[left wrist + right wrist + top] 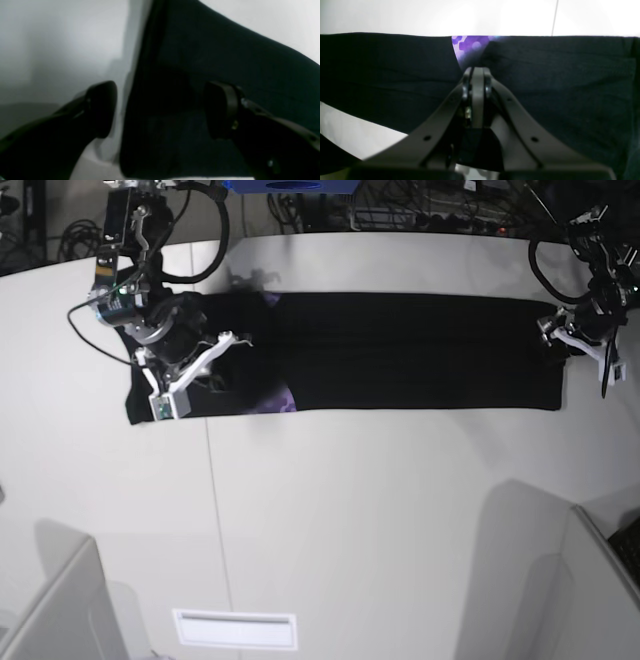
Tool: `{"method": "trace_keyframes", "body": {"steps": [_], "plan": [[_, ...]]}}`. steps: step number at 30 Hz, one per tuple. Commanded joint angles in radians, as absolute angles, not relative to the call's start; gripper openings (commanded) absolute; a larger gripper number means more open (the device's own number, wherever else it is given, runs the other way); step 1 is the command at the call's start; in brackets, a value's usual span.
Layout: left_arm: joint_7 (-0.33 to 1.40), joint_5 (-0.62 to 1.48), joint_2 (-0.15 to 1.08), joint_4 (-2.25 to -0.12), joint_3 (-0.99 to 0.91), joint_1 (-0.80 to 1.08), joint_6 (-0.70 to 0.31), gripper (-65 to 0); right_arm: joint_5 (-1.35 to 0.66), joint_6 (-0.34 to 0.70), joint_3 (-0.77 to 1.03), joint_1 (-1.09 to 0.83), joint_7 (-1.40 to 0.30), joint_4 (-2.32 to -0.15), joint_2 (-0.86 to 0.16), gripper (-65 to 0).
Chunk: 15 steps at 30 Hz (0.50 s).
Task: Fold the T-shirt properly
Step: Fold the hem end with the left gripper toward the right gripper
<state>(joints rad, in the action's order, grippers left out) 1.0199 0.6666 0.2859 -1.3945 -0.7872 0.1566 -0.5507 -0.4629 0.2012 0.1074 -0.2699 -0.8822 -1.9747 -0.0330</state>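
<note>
I count one T-shirt (400, 350), two arms and two grippers. The shirt lies as a long black band across the far half of the white table (350, 520), folded lengthwise, running almost from one arm to the other.

My right gripper (478, 71) has its fingers pressed together, empty, above the shirt; in the right wrist view a small wedge of purple print (470, 46) shows just beyond the tips, between two black flaps. My left gripper (160, 110) stands with its jaws wide apart, one pad over bare table, the other over the black cloth, the shirt's edge running between them.

Only the base view gives me the whole layout: the right gripper (180, 370) at the band's end on that view's left, the left gripper (575, 330) at the opposite end, and a second sliver of purple at the near edge beside the right arm. The left wrist view is dim and blurred.

Cables (420, 210) crowd the floor behind the table, and grey partitions (540, 580) stand at the near corners.
</note>
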Motion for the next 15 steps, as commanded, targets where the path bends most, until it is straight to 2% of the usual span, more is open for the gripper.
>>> {"method": "trace_keyframes", "body": {"steps": [1, 3, 5, 8, 9, 15], "plan": [[1.02, 0.674, 0.306, -1.391, -0.783, 0.147, -0.549, -13.0, -0.47, 0.206, 0.111, -0.271, -0.862, -1.991, -0.038, -65.0], [1.02, 0.674, 0.306, -1.362, -0.783, 0.143, -0.549, -18.8, -0.47, 0.206, 0.114, -0.275, -0.858, -1.992, -0.038, -65.0], [1.02, 0.674, 0.306, -1.337, -0.783, 0.14, -0.549, -29.8, -0.47, 0.206, 0.116, -0.277, -0.858, -1.992, -0.038, -65.0], [1.02, 0.674, 0.306, -1.3, -0.78, 0.136, -0.549, -59.4, -0.47, 0.206, 0.116, -0.277, -0.858, -1.992, -0.039, -65.0], [1.02, 0.674, 0.306, -1.297, -0.785, 0.136, -0.549, -65.0, -0.47, 0.206, 0.117, -0.277, -0.858, -1.992, -0.039, -65.0], [1.02, 0.674, 0.329, -1.389, -0.828, 0.14, -0.549, -65.0, -0.47, 0.206, 0.117, -0.277, -0.855, -1.994, -0.039, -65.0]]}}
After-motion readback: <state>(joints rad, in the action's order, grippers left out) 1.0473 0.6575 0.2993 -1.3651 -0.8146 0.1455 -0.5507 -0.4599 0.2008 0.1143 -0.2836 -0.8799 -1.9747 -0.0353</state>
